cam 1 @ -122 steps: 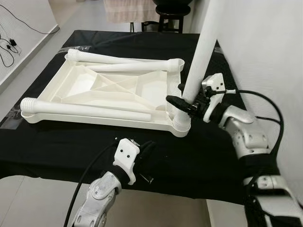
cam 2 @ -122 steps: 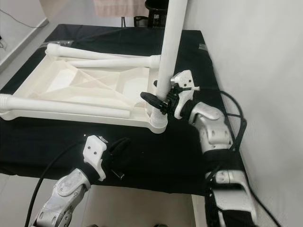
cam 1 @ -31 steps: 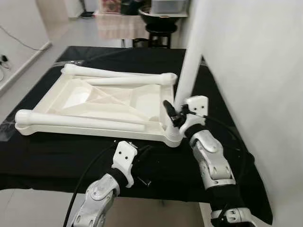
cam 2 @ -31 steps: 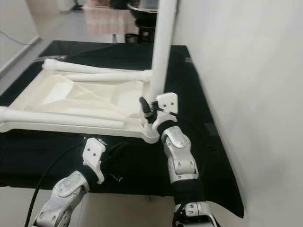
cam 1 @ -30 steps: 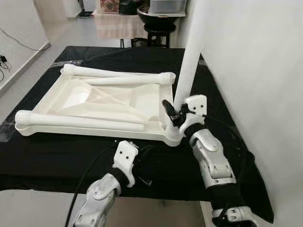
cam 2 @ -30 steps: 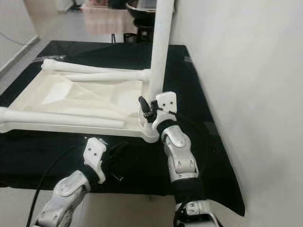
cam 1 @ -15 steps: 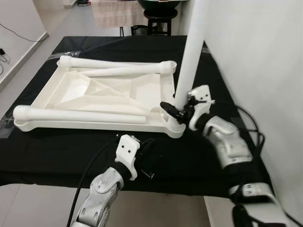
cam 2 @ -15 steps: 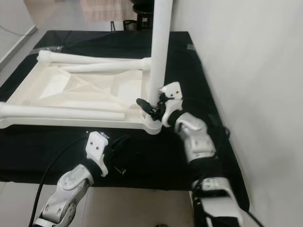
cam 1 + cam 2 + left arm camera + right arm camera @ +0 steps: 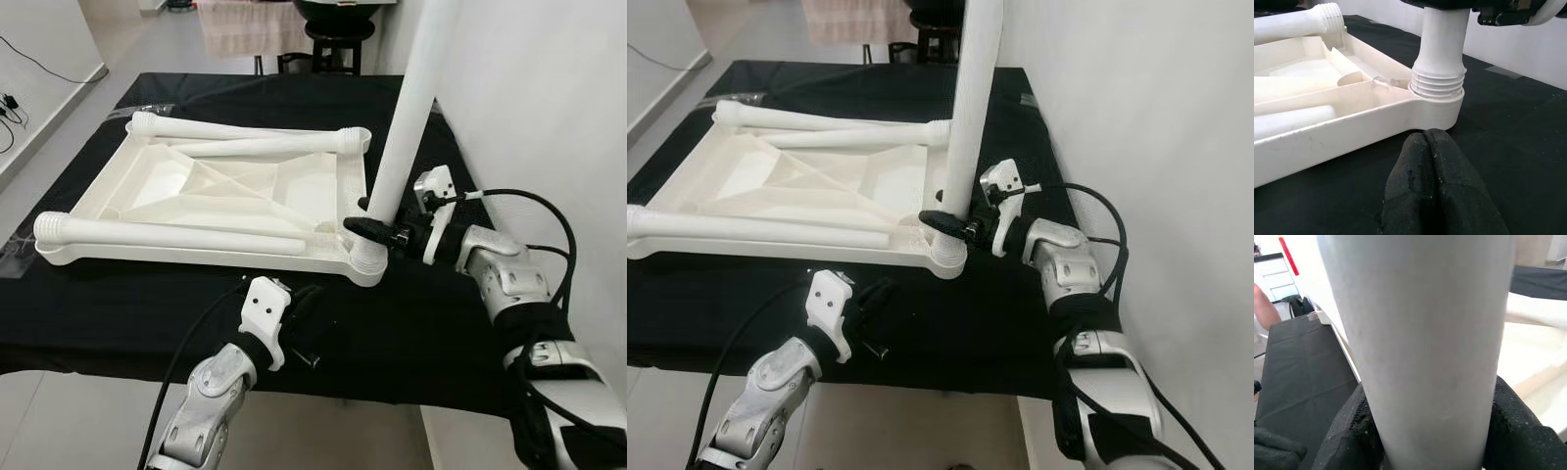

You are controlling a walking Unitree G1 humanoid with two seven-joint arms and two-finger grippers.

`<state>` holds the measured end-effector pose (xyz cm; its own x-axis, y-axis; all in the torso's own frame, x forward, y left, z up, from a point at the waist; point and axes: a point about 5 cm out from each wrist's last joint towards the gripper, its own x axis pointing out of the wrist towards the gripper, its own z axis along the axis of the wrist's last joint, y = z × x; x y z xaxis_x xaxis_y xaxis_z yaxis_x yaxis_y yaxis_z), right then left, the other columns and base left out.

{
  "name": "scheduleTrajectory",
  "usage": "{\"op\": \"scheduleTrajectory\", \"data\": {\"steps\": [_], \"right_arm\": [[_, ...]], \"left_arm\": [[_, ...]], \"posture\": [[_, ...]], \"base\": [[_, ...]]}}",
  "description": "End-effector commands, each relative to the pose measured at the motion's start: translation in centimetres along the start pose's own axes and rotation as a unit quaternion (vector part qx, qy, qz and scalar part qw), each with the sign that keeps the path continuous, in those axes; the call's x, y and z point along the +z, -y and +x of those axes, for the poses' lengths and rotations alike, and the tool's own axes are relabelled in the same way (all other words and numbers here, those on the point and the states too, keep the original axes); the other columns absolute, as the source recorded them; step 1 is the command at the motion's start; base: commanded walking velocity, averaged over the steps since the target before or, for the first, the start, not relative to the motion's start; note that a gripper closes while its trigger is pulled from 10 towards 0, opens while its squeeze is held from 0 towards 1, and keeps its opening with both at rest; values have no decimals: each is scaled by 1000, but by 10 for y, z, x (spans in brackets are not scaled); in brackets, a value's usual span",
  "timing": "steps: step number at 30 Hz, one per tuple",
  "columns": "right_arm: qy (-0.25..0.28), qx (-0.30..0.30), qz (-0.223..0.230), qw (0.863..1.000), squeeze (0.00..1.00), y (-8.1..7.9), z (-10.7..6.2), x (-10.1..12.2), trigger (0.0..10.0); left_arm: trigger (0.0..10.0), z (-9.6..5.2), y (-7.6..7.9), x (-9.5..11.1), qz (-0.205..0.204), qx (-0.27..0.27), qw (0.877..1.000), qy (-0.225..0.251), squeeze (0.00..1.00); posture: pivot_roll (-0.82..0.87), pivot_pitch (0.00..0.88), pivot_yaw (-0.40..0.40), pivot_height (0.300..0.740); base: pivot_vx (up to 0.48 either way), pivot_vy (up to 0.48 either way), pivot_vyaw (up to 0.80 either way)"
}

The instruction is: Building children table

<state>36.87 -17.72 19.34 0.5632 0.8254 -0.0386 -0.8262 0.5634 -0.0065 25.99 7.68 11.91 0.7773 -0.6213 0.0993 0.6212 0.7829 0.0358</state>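
The right gripper (image 9: 377, 229) clamps the upright white leg (image 9: 404, 117) just above its threaded base, probably to turn it into the corner socket (image 9: 1438, 104) of the upturned tabletop (image 9: 211, 186). That tabletop lies on the black-covered table (image 9: 431, 323), three more loose legs (image 9: 171, 235) resting in it. The left gripper (image 9: 1437, 188), fingers pressed together and empty, rests on the cloth just before that corner. Its wrist view shows threads above the socket, so the leg seems not fully seated; the left head view shows these threads too.
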Motion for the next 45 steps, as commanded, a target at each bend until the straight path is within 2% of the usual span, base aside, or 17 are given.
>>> {"op": "scheduleTrajectory", "data": {"steps": [1,11,12,13,14,15,17,20,24,25,26,27,29,30,35,36,45], "right_arm": [[9,22,18,1000,0,-2,2,-1,0],[-1,-17,26,1000,0,-3,-2,-19,0],[-55,-146,13,988,0,-4,1,-43,0],[-55,-146,13,988,0,-4,1,-43,0],[-94,-313,11,945,0,-8,-4,-67,0],[-119,-371,26,921,0,-26,-9,-86,0],[-129,-394,22,910,0,-48,-9,-96,0],[-119,-331,23,936,0,-65,4,-93,0],[-115,-326,24,938,0,-57,10,-89,0],[-116,-335,23,935,0,-53,11,-88,5255],[-117,-341,21,933,0,-51,12,-87,5255],[-103,-339,16,935,0,-48,14,-82,10000],[-93,-337,14,937,0,-47,15,-79,10000],[-62,-323,15,944,1000,-45,18,-69,10000],[34,-248,17,968,976,-49,26,-27,10000],[47,-214,12,976,0,-46,25,-17,10000],[9,-82,-55,995,0,-20,10,-4,10000]], "left_arm": [[10000,0,2,-5,-3,0,1000,-8,0],[10000,-2,3,-4,-4,-1,1000,-7,0],[10000,-3,3,-3,-4,-1,1000,-7,0],[10000,-3,3,-3,-4,-1,1000,-7,0],[10000,-4,3,-2,-4,0,1000,-6,0],[10000,-4,2,-2,-4,1,1000,-6,0],[10000,-5,2,-2,-4,1,1000,-6,0],[10000,-5,2,-2,-6,-3,1000,-9,0],[10000,-4,2,-3,-7,-8,1000,-10,0],[10000,-4,2,-3,-5,-6,1000,-10,0],[10000,-4,1,-3,-3,-5,1000,-10,0],[10000,-4,1,-3,-2,-2,1000,-9,0],[10000,-4,1,-3,-2,0,1000,-9,0],[10000,-4,1,-3,-2,0,1000,-9,0],[10000,-4,1,-4,-3,-3,1000,-12,0],[10000,-3,1,-4,-4,-4,1000,-12,0],[10000,-1,1,-6,-5,-5,1000,-13,0]], "posture": [[70,77,-49,740],[66,87,-47,740],[63,97,-52,740],[63,97,-52,740],[59,104,-48,740],[57,107,-46,740],[55,111,-35,740],[43,103,-29,740],[59,102,-39,740],[58,102,-34,740],[60,102,-34,740],[60,102,-34,740],[60,102,-34,740],[66,96,-39,740],[62,85,-33,740],[65,81,-35,740],[65,68,-44,740]], "base": [[0,0,0],[0,0,0],[0,0,0],[0,0,0],[0,0,0],[0,0,0],[0,0,0],[0,0,0],[0,0,0],[0,0,0],[0,0,0],[0,0,0],[0,0,0],[0,0,0],[0,0,0],[0,0,0],[0,0,0]]}}
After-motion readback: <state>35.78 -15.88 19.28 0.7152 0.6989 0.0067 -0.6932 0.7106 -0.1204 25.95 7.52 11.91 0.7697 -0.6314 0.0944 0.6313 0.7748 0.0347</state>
